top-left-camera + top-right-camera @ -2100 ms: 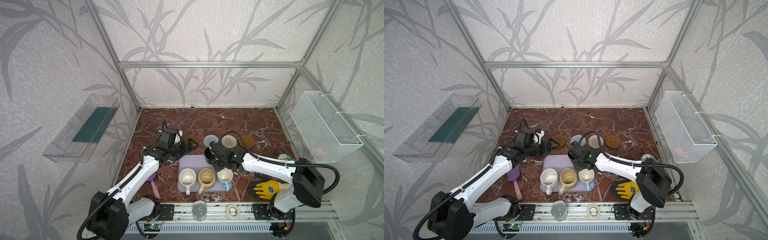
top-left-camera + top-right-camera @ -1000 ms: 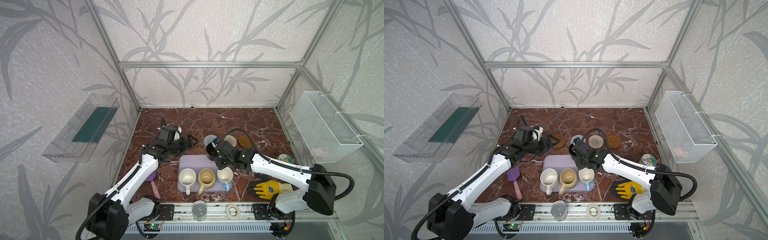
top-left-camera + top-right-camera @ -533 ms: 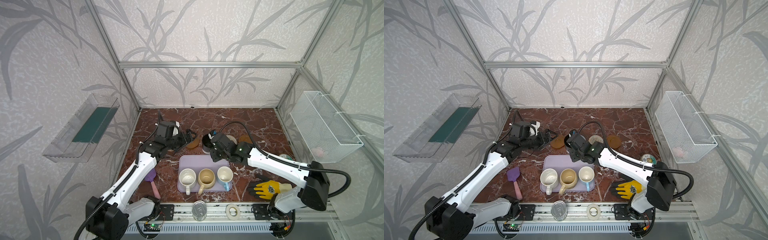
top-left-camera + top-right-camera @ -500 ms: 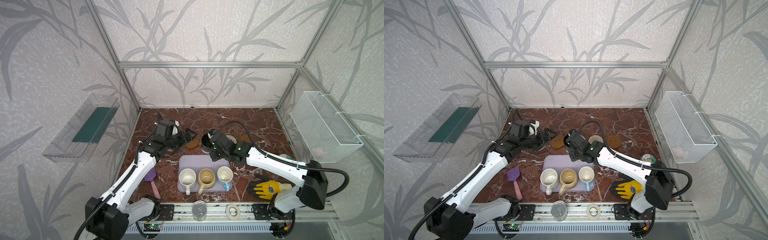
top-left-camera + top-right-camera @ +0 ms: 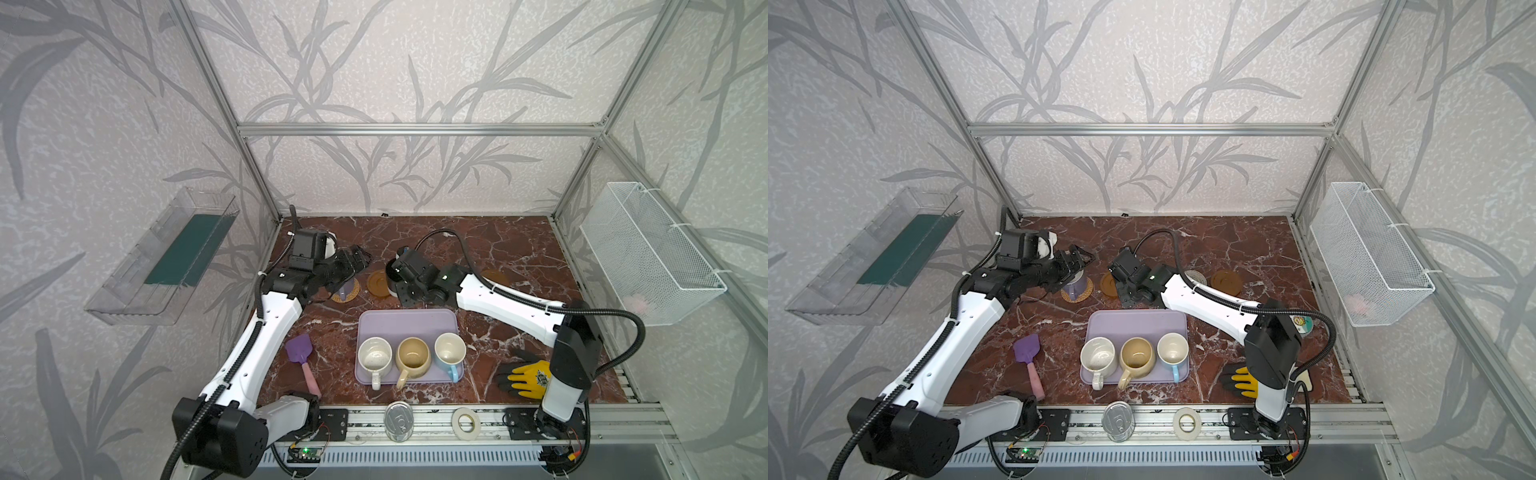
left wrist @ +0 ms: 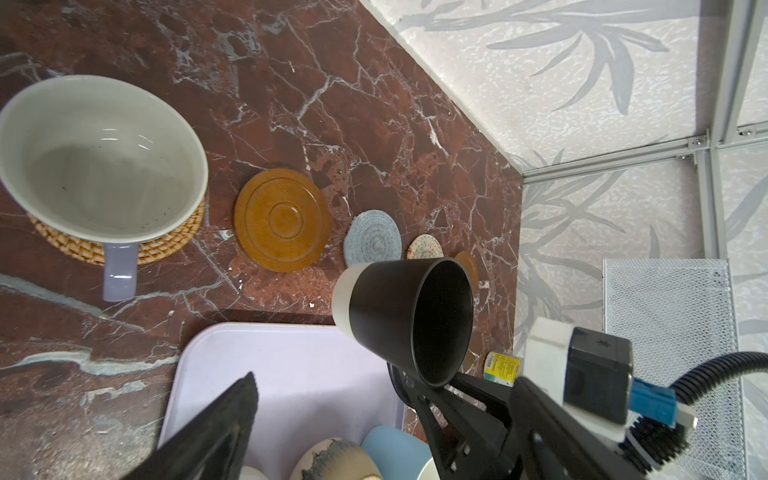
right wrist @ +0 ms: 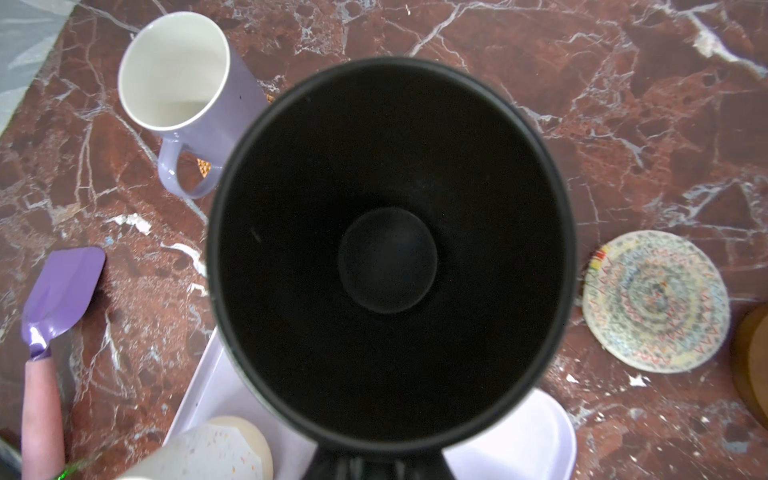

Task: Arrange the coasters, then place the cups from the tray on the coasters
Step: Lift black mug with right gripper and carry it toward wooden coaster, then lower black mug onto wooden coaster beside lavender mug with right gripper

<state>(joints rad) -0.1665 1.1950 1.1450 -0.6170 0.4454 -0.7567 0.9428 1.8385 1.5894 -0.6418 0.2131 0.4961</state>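
Nearest us, on the near side of both pairs of jaws, we are seeing the tray (image 5: 407, 322) lying flat on the counter (image 5: 498, 249). It is carrying three cups in a row along its near edge: the speckled white cup (image 5: 375, 353), the beige-yellow cup (image 5: 412, 354) and the light blue cup (image 5: 449, 348), all with handles pointing toward us. Just past the tray's far rim, the right jaws are clamping tight on the rim of the black cup (image 6: 405, 316); its base is hanging clear of the counter. Off to their side, the left jaws are standing wide apart and gripping nothing, and the lavender cup (image 6: 104, 153) is sitting close by them on the rattan coaster (image 6: 166, 245). Between the two pairs of jaws a wooden coaster (image 6: 282, 220) is lying bare. Beyond the right jaws, on the side away from the left jaws, the grey-blue coaster (image 6: 372, 237), the cream coaster (image 7: 656, 300) and a second wooden coaster (image 5: 1226, 280) are lying in a line on the counter
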